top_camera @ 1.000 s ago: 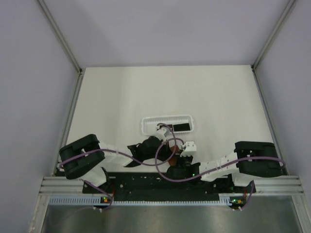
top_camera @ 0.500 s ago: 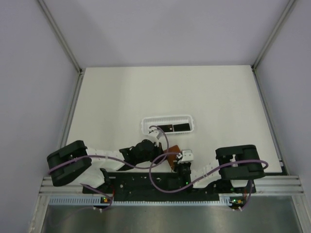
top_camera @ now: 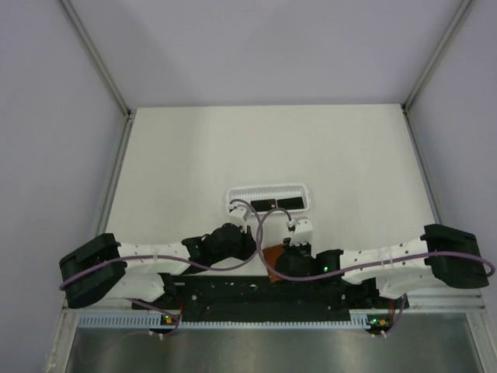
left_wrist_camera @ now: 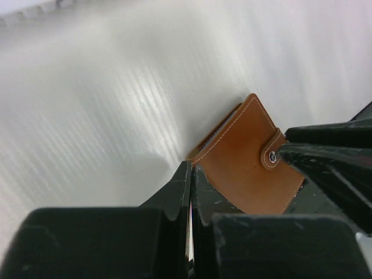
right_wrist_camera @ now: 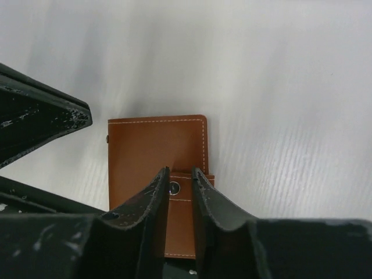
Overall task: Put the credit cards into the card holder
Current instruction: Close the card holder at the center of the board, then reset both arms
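1. Left wrist view: the left gripper (left_wrist_camera: 190, 174) fills the bottom centre of the frame. Its jaws are pressed together with nothing seen between them, and the tips sit just beside the near corner of the card holder (left_wrist_camera: 247, 157). The brown card holder lies folded shut on the white table (left_wrist_camera: 116, 87), right of centre. The right gripper (left_wrist_camera: 285, 144) comes in from the right edge with its tip at the clasp tab (left_wrist_camera: 272, 155).

2. Right wrist view: the card holder lies flat at centre and is closed, with the tab folded over its right edge. The right gripper's jaws stand only narrowly apart on either side of the tab's snap. No firm pinch on the tab can be made out. The left gripper shows as a dark wedge at the left edge.

3. Top view: the card holder sits low in the frame between the two arms. Just above it, the white basket (top_camera: 233, 196) holds two black credit cards (top_camera: 262, 205).

4. Progress, as a judgement: the pictures cannot show whether any card is already inside the holder. At least two cards remain outside it. The holder most likely has to be unsnapped and opened before they can go in.
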Controlling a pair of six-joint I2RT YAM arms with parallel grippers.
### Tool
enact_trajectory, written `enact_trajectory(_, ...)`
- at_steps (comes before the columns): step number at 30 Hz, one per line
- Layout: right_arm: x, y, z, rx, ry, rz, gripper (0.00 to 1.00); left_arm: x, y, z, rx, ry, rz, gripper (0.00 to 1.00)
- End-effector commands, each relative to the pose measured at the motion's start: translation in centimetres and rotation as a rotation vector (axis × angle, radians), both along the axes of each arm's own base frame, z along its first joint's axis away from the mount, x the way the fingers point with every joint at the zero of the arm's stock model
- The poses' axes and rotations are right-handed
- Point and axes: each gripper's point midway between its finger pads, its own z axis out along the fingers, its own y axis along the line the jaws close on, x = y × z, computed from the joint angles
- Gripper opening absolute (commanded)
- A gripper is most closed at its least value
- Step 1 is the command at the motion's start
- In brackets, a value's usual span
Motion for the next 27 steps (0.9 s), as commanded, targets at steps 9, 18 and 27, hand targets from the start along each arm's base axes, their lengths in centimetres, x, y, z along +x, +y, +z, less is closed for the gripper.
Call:
enact_trajectory(9, 3.5, -3.2, 4.7, 0.119, 0.049, 0.048, 0.29, 3.6, 3.7, 3.8, 0.08, -0.128, 0.2, 0.0)
enact_trajectory(18, 4.0, -4.0, 4.7, 0.261, 0.164, 0.075, 0.48, 6.1, 9.1, 5.0, 0.038, -0.121, 0.347, 0.31)
enact_trajectory(27, 7.3, -5.9, 5.3, 0.437, 0.212, 0.029, 0.89, 8.9, 15.1, 5.9, 0.124, -0.159, 0.505, 0.97)
